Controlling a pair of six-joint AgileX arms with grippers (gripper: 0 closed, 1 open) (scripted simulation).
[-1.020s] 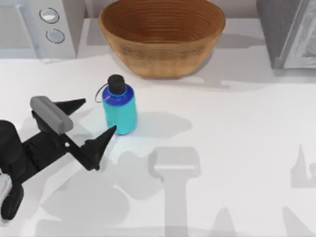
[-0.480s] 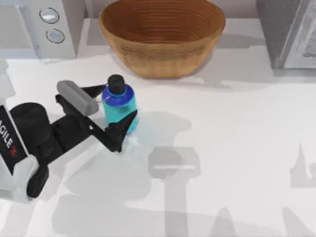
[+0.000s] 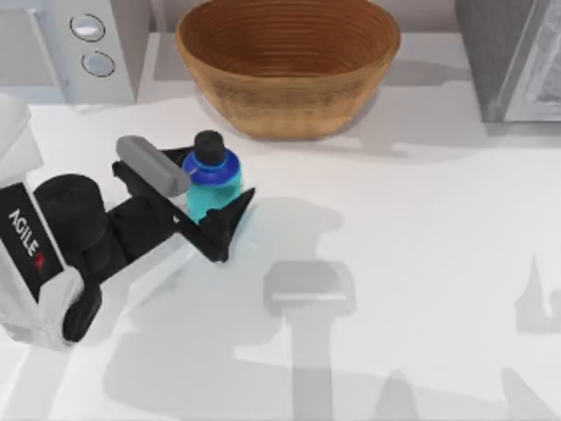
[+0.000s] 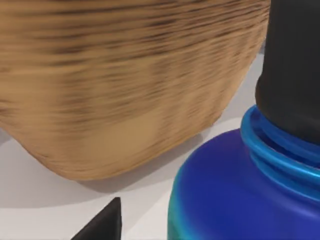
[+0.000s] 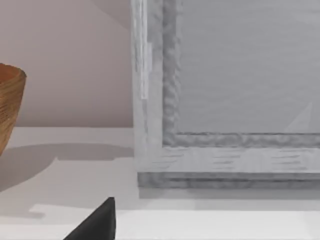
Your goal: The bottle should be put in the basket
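The cyan bottle (image 3: 213, 186) with its black cap stands upright on the white table, just in front of the brown woven basket (image 3: 289, 96) and to its left. My left gripper (image 3: 215, 182) is open, with one dark finger on each side of the bottle's body. In the left wrist view the bottle's blue shoulder (image 4: 235, 200) and cap are very close, the basket wall (image 4: 125, 90) rises behind, and one fingertip (image 4: 102, 225) shows. The right wrist view shows one of my right gripper's fingertips (image 5: 97, 224) pointing toward the back right, with nothing beside it.
A light grey appliance with two round knobs (image 3: 88, 44) stands at the back left. A grey cabinet-like box (image 3: 513, 57) stands at the back right, seen close in the right wrist view (image 5: 225, 100). Open white table stretches across the front and right.
My left arm has moved right and toward the back, and its open fingers went from beside the bottle to straddling it. The bottle and basket have not moved.
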